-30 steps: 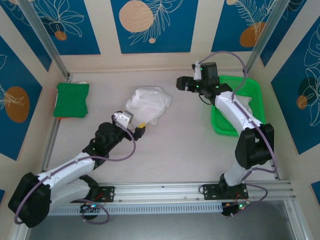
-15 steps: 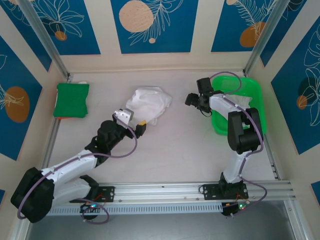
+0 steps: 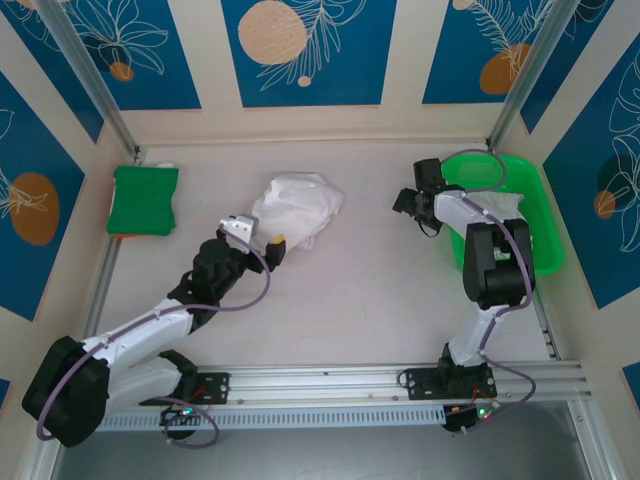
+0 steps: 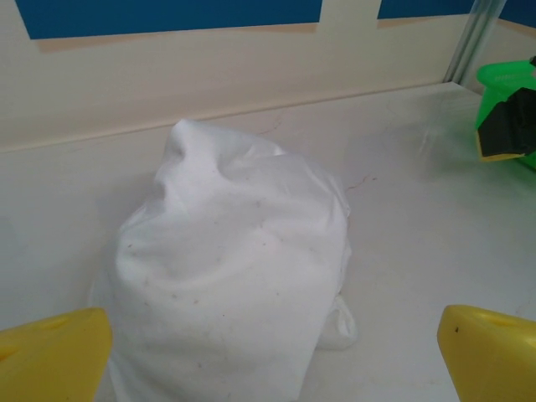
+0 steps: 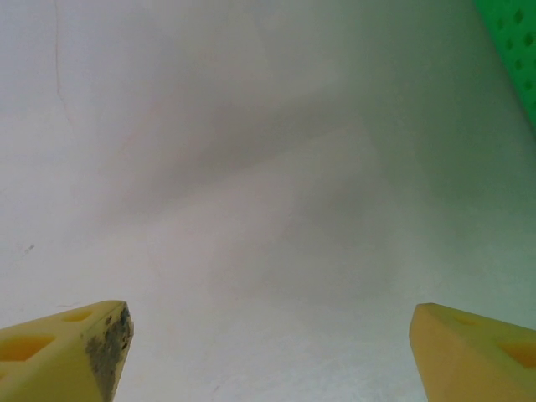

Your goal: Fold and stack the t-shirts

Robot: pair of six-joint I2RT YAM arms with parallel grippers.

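A crumpled white t-shirt (image 3: 297,207) lies in a heap at the middle of the table. My left gripper (image 3: 258,236) sits just at its near-left side, open. In the left wrist view the t-shirt (image 4: 234,276) bulges up between and beyond the yellow fingertips (image 4: 490,352), and nothing is gripped by the left gripper (image 4: 268,373). My right gripper (image 3: 406,200) hovers low over bare table beside the green tray's left edge, open and empty. In its own view the right gripper (image 5: 272,360) has only tabletop between its fingers.
The bright green tray (image 3: 535,215) stands at the right, partly behind the right arm; its perforated wall (image 5: 515,50) edges the right wrist view. A folded green cloth (image 3: 143,198) lies at the far left. Walls close the back and sides.
The right arm has drawn back from the table's middle toward the tray, its gripper lower and further right. The green tray now sits further right. The left gripper has barely shifted.
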